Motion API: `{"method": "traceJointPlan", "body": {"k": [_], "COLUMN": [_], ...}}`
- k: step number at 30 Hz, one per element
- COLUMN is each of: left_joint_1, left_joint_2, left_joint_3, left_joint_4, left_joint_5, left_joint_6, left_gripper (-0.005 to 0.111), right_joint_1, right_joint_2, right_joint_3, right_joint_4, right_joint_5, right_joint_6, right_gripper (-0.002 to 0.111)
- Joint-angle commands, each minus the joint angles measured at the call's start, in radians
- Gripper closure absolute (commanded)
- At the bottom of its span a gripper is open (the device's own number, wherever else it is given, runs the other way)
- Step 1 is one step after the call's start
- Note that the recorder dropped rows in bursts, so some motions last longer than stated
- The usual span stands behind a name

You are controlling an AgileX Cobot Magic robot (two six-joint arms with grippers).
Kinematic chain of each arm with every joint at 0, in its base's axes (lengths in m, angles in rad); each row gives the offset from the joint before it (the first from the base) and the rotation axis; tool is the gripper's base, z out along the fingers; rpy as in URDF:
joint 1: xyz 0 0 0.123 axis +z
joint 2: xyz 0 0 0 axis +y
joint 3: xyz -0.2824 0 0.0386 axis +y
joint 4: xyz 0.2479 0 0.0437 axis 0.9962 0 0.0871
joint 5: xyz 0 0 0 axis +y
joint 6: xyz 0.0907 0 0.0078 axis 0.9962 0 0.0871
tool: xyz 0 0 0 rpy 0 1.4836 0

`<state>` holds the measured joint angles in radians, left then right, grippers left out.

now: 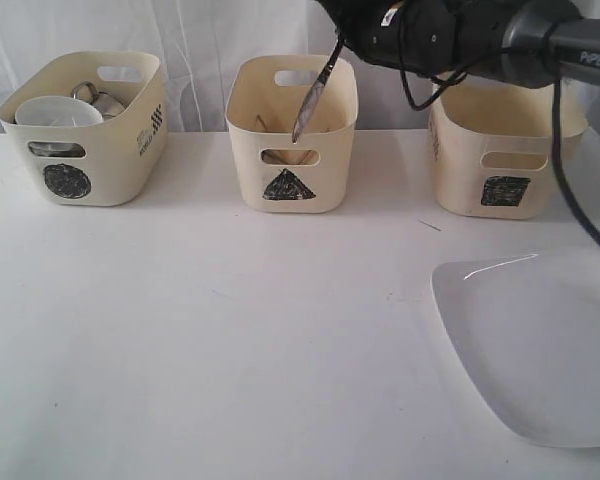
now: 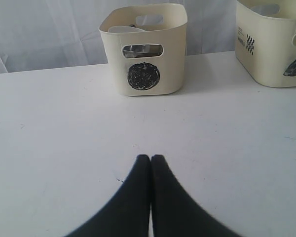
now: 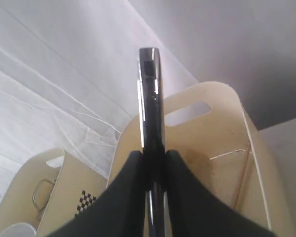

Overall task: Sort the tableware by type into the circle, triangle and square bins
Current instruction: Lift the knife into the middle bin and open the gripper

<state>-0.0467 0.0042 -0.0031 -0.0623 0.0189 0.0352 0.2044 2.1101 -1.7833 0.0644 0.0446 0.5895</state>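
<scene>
Three cream bins stand in a row along the top of the exterior view on a white table [image 1: 230,350]. From left to right they are the circle bin [image 1: 105,165], the triangle bin [image 1: 245,160] and the square bin [image 1: 460,175].

The right claw [image 3: 153,160], reaching in from the upper right, is clamped on a knife [image 1: 313,92]. The knife hangs tilted, with its tip just outside the mouth of the triangle bin. A wooden chopstick [image 3: 242,177] leans against that bin's inner wall.

The circle bin holds a small white bowl [image 1: 58,110] and a steel mug [image 1: 98,98].

A large white plate [image 1: 550,350] lies flat at the lower right, in front of the square bin.

The left claw [image 2: 150,165] hovers over bare table with its fingers pressed together and nothing between them.
</scene>
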Motion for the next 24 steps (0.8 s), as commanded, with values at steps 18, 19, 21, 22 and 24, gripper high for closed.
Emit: {"method": "traceJointPlan", "body": {"k": [18,19,21,22,24], "left_joint_1": [-0.006,-0.006,-0.006,-0.006,-0.006], "left_joint_2": [-0.004,-0.004,-0.004,-0.004,-0.004], "left_joint_3": [0.003,0.003,0.003,0.003,0.003], "left_joint_4": [-0.012,-0.012,-0.012,-0.012,-0.012], "left_joint_5": [-0.002,-0.002,-0.002,-0.002,-0.002], "left_joint_6": [-0.001,-0.001,-0.001,-0.001,-0.001], "left_gripper": [0.107,0.107,0.107,0.107,0.107], "right_joint_1": [-0.013,-0.013,-0.013,-0.013,-0.006], "right_joint_2": [0.184,0.181,0.174,0.17,0.156], "right_joint_3": [-0.229,-0.229,-0.229,-0.229,-0.229], "right_joint_4": [0.075,0.075,0.075,0.075,0.075], "right_joint_5": [0.016,0.023,0.048,0.056,0.076], "right_joint_6": [-0.23,-0.23,-0.232,-0.243,-0.286], "right_gripper": [0.094,0.091,0.086,0.084,0.08]}}
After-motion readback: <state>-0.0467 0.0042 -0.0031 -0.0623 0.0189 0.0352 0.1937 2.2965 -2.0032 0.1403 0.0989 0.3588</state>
